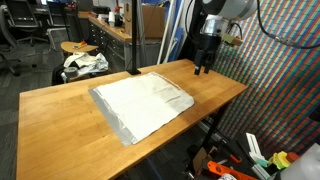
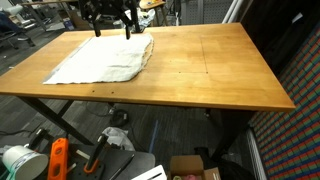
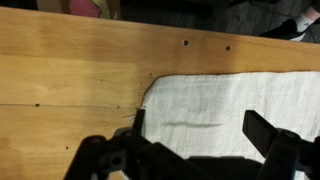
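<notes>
The cloth (image 1: 145,102) is plain white, the table (image 1: 55,112) honey-brown with wood grain, the fingers (image 3: 265,135) black.

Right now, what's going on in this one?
A robot arm has its gripper above a white cloth that lies spread out on a wooden table. In the wrist view the fingers stand wide apart over one rounded corner of the cloth, with nothing between them. The cloth is not gripped or lifted. The fingertips do not touch it.
</notes>
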Robot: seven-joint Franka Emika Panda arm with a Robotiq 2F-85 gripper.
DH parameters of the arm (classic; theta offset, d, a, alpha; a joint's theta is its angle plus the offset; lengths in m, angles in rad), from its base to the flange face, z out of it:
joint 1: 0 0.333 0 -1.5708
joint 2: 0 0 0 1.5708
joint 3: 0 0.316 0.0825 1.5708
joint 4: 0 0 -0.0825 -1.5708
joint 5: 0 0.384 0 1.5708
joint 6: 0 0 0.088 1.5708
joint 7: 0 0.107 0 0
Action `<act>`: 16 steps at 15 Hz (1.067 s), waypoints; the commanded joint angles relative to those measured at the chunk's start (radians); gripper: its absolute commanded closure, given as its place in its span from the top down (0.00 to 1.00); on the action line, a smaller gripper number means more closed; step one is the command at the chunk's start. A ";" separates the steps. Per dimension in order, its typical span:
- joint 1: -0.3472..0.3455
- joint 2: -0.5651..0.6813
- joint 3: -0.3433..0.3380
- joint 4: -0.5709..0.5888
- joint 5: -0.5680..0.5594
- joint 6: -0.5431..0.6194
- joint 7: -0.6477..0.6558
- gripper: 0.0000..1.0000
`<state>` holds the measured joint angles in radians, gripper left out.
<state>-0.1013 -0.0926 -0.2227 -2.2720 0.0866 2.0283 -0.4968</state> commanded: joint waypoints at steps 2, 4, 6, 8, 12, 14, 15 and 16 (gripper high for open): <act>-0.035 0.086 0.002 0.033 0.107 0.035 -0.045 1.00; -0.048 0.101 0.008 0.011 0.113 0.100 -0.052 1.00; -0.053 0.125 0.016 -0.005 0.139 0.178 -0.043 1.00; -0.057 0.147 0.024 -0.018 0.165 0.244 -0.047 1.00; -0.063 0.186 0.041 -0.036 0.177 0.345 -0.051 1.00; -0.065 0.201 0.049 -0.047 0.159 0.379 -0.050 1.00; -0.067 0.210 0.053 -0.050 0.154 0.387 -0.050 1.00; -0.069 0.216 0.057 -0.055 0.148 0.388 -0.054 1.00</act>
<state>-0.1453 0.1129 -0.1942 -2.3142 0.2338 2.3807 -0.5236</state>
